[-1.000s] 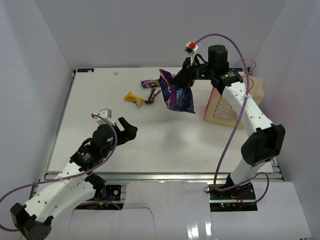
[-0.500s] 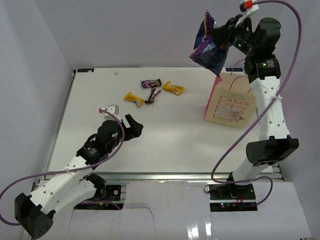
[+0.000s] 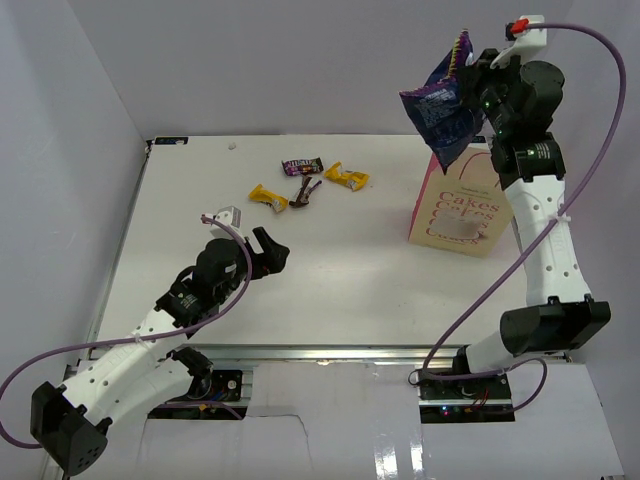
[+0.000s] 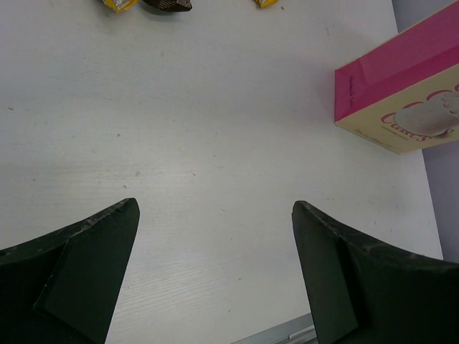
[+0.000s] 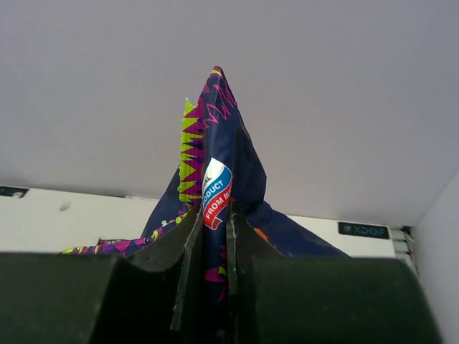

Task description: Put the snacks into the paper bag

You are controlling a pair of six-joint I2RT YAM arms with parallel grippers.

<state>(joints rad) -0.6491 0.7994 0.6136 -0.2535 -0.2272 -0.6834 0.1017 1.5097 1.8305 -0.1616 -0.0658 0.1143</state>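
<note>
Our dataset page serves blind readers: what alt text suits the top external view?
The right end effector holds a dark-blue snack bag aloft above the upright paper bag on the right of the table. The left end effector hangs open at near left; small snacks lie at the far middle.

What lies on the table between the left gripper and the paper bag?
Nothing: in the top view, the table between the open left gripper and the bag is bare. The small snacks lie farther back, off that line.
</note>
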